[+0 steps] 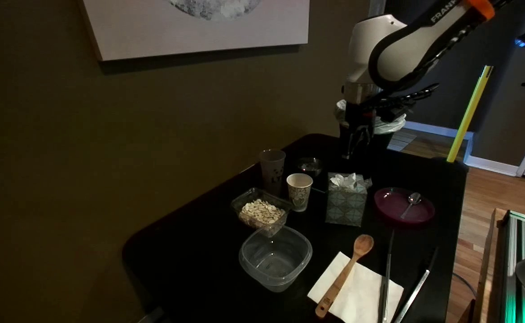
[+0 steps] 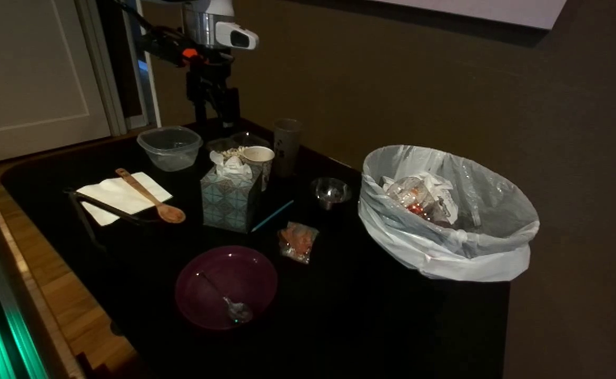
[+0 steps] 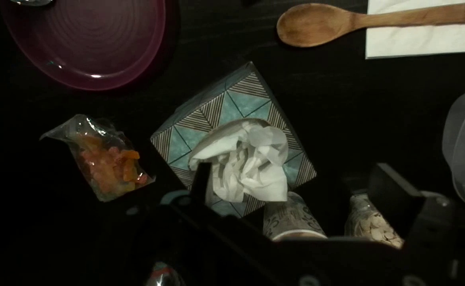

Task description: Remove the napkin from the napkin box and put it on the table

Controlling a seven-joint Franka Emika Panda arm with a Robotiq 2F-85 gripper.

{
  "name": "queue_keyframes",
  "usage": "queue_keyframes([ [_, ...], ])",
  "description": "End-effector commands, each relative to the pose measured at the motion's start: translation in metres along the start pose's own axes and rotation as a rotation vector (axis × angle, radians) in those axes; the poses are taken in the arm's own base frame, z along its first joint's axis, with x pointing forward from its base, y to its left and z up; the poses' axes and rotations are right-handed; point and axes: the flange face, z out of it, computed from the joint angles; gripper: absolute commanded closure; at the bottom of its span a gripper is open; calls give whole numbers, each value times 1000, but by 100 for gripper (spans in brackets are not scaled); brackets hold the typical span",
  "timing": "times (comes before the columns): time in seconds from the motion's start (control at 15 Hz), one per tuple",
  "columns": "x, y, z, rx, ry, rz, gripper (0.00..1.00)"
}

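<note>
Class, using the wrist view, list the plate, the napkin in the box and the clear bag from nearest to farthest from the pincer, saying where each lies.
1. Napkin: poking from the top of the box, seen between the fingers of the open pincer.
2. Clear bag: left of the box in the picture.
3. Plate: upper left, beyond the bag.

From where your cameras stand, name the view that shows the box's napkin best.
The wrist view: it looks down on the napkin, showing it largest, with its folds clear. In both exterior views it is small and seen more from the side, a white tuft rising from the top of the box.
</note>
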Motion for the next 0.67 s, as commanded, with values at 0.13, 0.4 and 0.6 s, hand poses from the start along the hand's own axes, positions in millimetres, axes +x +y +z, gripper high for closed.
queue_keyframes([
  [0.13,19,4,48,-25,-80,5,0],
  [0.4,26,5,67,-8,-99,11,34],
  [0.6,30,5,77,-12,-105,6,58],
])
